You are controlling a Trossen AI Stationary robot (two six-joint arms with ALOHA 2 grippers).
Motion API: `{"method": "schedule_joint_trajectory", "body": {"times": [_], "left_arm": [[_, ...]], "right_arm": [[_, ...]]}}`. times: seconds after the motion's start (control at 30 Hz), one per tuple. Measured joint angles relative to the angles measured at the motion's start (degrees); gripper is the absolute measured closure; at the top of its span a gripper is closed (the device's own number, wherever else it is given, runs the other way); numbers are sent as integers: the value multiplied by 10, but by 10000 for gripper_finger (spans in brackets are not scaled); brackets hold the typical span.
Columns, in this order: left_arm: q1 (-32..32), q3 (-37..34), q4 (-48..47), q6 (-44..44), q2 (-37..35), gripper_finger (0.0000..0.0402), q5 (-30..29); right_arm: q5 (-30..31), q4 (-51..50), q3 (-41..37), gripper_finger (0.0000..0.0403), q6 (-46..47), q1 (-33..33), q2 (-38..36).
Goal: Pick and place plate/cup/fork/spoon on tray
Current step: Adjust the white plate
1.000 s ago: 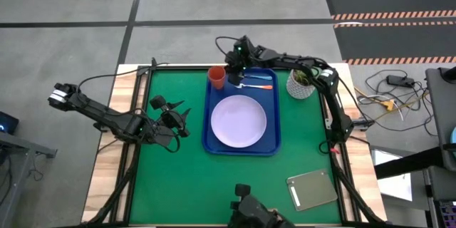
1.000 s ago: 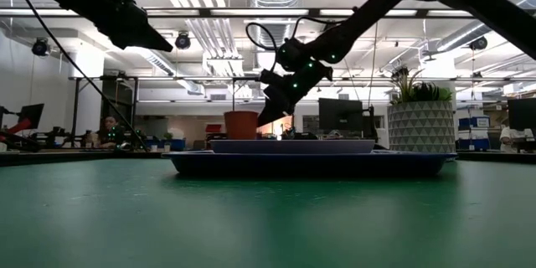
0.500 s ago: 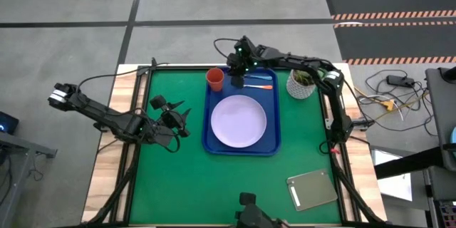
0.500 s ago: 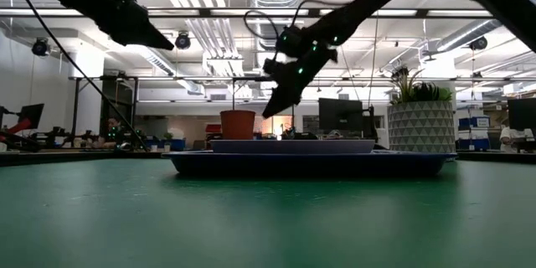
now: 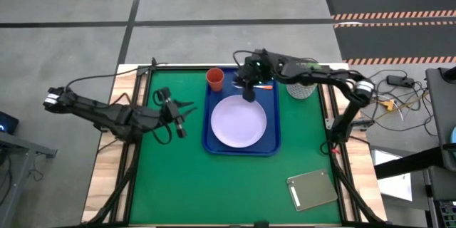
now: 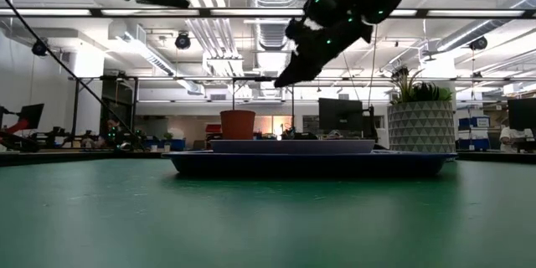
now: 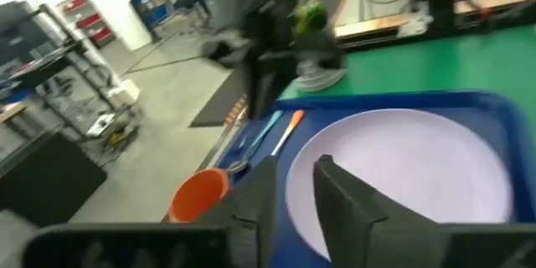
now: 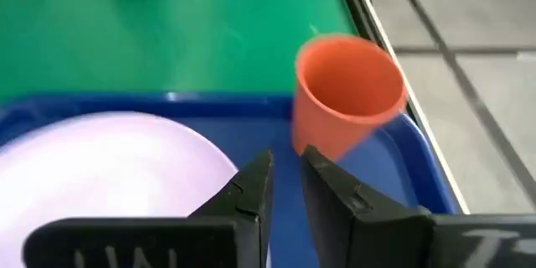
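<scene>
The blue tray lies on the green mat. It holds the pale plate, the orange cup upright in its far left corner, and the orange-handled fork and blue-handled spoon side by side along its far rim. My right gripper hangs above the plate's far edge, empty, fingers almost together. My left gripper is over the mat left of the tray, raised, empty, fingers close together.
A white patterned pot with a plant stands just right of the tray's far corner, under my right arm. A grey square slab lies at the near right. Bare green mat lies left of and in front of the tray.
My right gripper has risen from beside the cup at the tray's far left corner and gone toward the table's right and near side, over the plate's far edge. My left gripper has risen and edged toward the tray. Cup, plate, fork and spoon stay put.
</scene>
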Motion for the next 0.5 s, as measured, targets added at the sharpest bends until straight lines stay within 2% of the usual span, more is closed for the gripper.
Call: {"method": "schedule_joint_trajectory", "body": {"times": [0.17,0.37,0.5], "left_arm": [[49,-14,2,1,-16,391,13],[101,-15,1,-7,1,400,134],[122,-21,0,-18,50,401,198]], "right_arm": [[-1,105,-76,350,29,25,-56],[0,121,-123,349,91,61,-93],[3,118,-159,349,132,95,-109]]}}
